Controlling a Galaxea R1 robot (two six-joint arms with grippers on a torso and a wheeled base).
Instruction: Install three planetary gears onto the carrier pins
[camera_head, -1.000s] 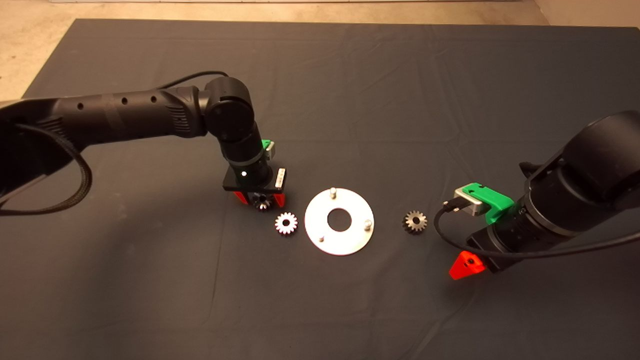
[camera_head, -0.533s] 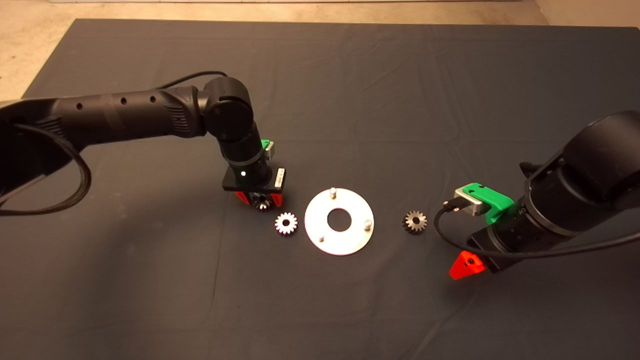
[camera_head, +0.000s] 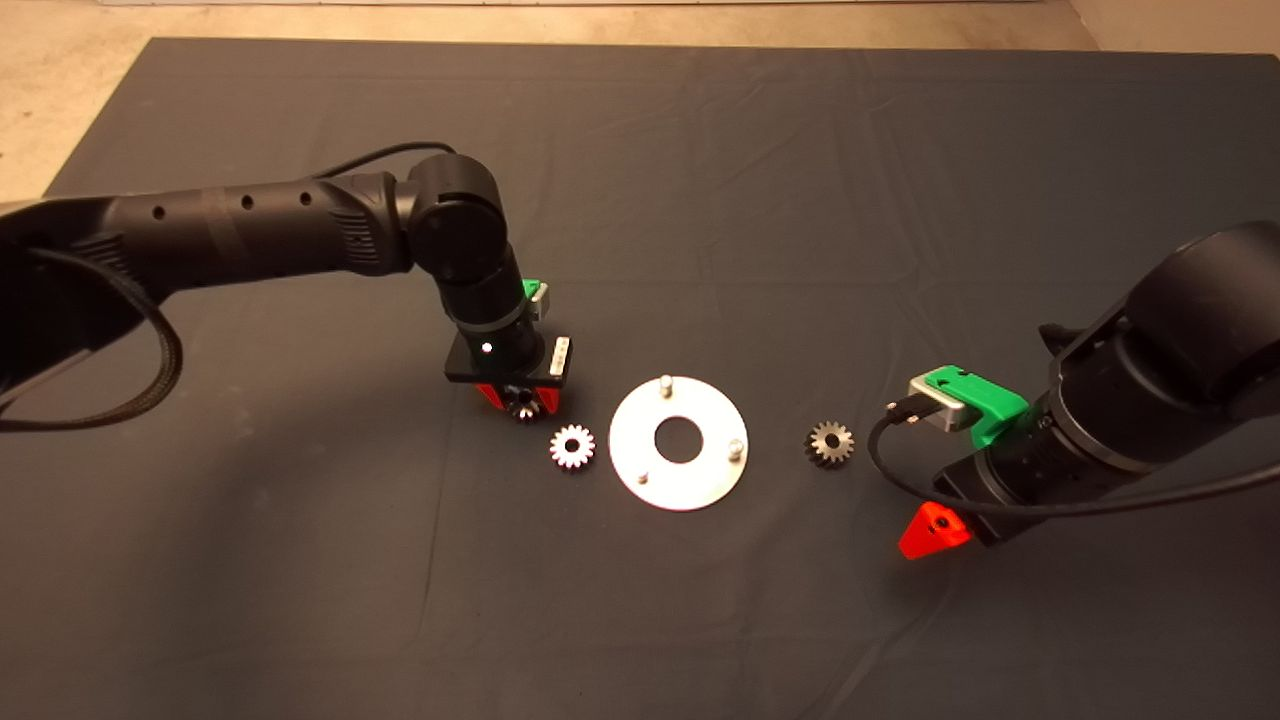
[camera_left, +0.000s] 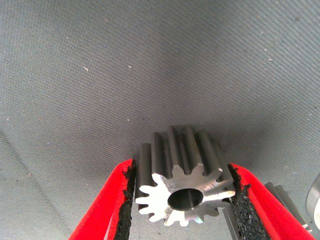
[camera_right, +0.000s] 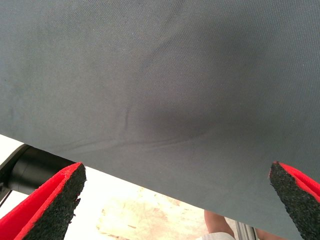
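Observation:
My left gripper (camera_head: 520, 402) is down at the mat, left of the silver disc (camera_head: 705, 480), and shut on one planetary gear (camera_head: 521, 403). In the left wrist view both black pads (camera_left: 127, 200) press against the teeth of this gear (camera_left: 182, 180), whose centre hole faces the camera. A second gear (camera_head: 572, 446) lies flat just left of the disc. A third gear (camera_head: 829, 443) lies to the disc's right. The three carrier pins (camera_head: 666, 383), (camera_head: 736, 449), (camera_head: 643, 478) stand bare on the disc. My right gripper (camera_head: 933, 530) hovers open and empty at the right; its wide-apart fingers (camera_right: 50, 205) show in the right wrist view.
The dark mat (camera_head: 640, 200) covers the table, with pale floor beyond its far edge. The right wrist view looks past the mat's edge (camera_right: 150, 175) to the floor, where part of a person's leg (camera_right: 220, 225) shows.
My left gripper's fingers have drawn in onto the gear between them. The right arm, the other two gears and the disc have not moved.

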